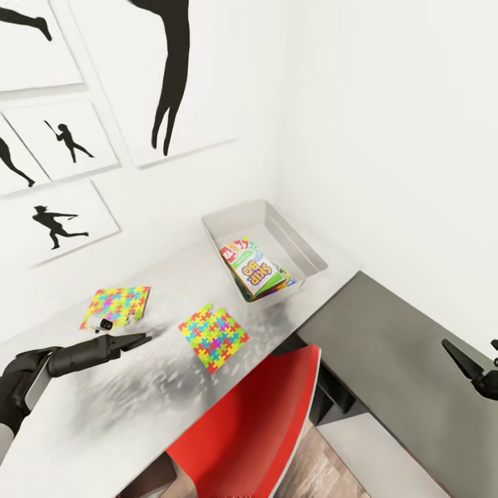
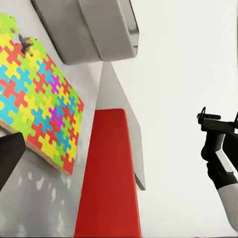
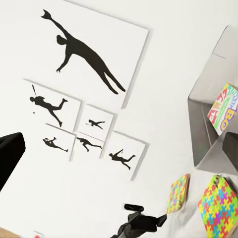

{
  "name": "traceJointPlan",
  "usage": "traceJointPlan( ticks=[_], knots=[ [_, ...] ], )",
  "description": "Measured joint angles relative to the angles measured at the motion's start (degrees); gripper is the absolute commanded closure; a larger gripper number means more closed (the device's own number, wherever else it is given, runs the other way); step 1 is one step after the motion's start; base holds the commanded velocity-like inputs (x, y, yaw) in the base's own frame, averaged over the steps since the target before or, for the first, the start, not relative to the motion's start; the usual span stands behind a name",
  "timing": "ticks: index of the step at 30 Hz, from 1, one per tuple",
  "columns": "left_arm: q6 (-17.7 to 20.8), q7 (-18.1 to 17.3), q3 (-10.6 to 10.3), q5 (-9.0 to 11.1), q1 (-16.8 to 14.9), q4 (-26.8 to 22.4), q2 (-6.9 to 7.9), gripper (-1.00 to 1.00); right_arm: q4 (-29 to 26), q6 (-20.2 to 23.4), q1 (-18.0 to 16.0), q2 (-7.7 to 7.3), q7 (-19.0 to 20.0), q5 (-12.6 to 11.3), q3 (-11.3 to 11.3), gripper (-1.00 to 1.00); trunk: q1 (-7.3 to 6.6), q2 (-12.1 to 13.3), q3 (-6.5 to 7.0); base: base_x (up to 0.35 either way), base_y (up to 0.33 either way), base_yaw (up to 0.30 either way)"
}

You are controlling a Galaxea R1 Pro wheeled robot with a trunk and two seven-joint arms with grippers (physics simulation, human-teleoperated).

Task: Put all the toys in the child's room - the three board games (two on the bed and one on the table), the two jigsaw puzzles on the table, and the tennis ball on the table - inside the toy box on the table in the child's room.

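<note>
- Toy box [image 1: 304, 243] sits at the table's [image 1: 90, 415] far corner, board games [image 1: 257, 271] already inside.
- Both puzzles lie flat on the table: one [image 1: 213, 336] near the chair [image 1: 256, 422], one [image 1: 115, 306] beside the left gripper [image 1: 138, 339].
- Left fingers look nearly closed, empty, likely lining up a pickup.
- Right gripper [image 1: 460, 360] hovers over the dark cabinet [image 1: 401, 360]; finger spread unclear.
- Red chair crowds the table edge.

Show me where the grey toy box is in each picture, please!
Head view: the toy box sits at the far end of the table, near the wall corner, with board games inside.
Left wrist view: its grey underside and wall show at the upper edge.
Right wrist view: it is at the right edge.
Shared landmark: the jigsaw puzzle nearest the box.
</note>
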Motion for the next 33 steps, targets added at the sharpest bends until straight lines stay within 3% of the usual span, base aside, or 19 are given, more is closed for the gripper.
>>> traceJointPlan(
  ticks=[8,15,33],
  knots=[
    [-0.5,-0.2,0.4,0.1,0.2,0.0,-0.05,-1.00,0.0,-0.1,0.0,0.02,-0.2,0.4,0.0,-1.00,-0.01,0.0,0.28,-0.044,0.000,0.059],
    [-0.6,-0.3,0.5,0.1,0.2,0.0,0.08,-1.00,0.0,-0.1,0.0,0.15,-0.4,5.6,0.3,-1.00,-0.01,0.0,0.29,-0.002,0.000,0.003],
    [-0.7,-0.3,0.5,0.1,0.2,0.0,-0.03,-1.00,-0.2,-0.1,0.0,1.11,-0.2,6.4,0.0,-1.00,-0.01,0.0,0.29,0.000,0.000,0.000]
  ],
)
